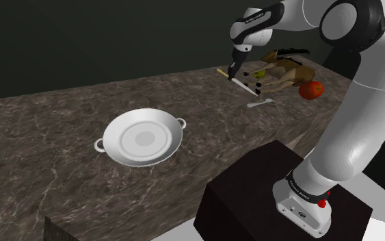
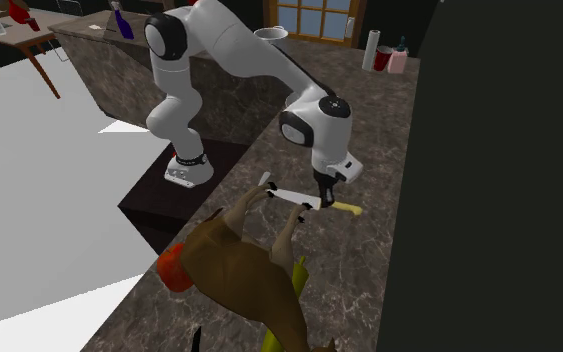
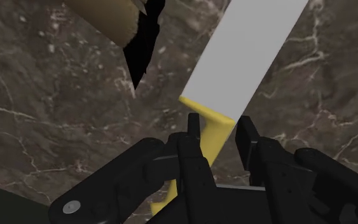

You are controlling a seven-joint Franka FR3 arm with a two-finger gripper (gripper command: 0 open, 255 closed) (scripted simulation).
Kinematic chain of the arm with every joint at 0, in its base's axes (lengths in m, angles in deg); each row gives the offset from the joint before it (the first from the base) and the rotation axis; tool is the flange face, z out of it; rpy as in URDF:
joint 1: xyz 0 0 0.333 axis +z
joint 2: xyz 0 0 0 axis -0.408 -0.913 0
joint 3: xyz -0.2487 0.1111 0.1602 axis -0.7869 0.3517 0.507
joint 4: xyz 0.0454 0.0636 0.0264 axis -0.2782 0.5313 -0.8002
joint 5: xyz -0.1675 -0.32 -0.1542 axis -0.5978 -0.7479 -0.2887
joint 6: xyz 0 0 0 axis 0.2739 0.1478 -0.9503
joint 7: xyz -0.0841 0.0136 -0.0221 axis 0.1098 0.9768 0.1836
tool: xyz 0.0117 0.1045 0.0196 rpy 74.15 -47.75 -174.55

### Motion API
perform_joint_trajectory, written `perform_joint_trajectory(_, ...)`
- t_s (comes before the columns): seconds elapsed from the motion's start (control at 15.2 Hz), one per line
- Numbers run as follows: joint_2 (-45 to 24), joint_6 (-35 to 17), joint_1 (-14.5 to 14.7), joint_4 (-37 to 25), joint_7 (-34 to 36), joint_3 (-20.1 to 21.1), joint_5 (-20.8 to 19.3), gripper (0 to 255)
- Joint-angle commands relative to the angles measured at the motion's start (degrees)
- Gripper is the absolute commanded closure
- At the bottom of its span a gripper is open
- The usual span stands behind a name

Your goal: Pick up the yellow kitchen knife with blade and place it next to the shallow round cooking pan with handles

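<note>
The dark, white-veined stone surface (image 1: 61,137) spread beneath the fingers (image 3: 193,130). The white Franka arm (image 1: 362,89) rose from its dark box stand (image 1: 252,198); the lettering on its wrist link was too small to read. The white shallow round pan (image 1: 143,137) with two loop handles sat well apart from the fingers. A brown four-legged animal figure (image 2: 244,270) lay on its side near them. The knife (image 3: 247,57) sat between the fingers, which were open around its yellow handle just behind the pale blade. A red round fruit (image 1: 311,90) rested beyond the figure. A small white spoon (image 1: 260,103) lay near the fingers.
</note>
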State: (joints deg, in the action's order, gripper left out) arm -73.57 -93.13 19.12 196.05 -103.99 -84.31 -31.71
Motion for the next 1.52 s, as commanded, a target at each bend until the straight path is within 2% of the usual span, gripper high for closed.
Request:
perform_joint_trajectory(0.0,0.91,1.36,0.10,-0.48,0.31,-0.11,-0.41,255)
perform_joint_trajectory(0.86,4.12,10.01,0.30,-6.12,1.69,-0.48,-1.97,255)
perform_joint_trajectory(1.45,7.97,8.03,7.42,-1.24,14.17,4.29,-4.20,255)
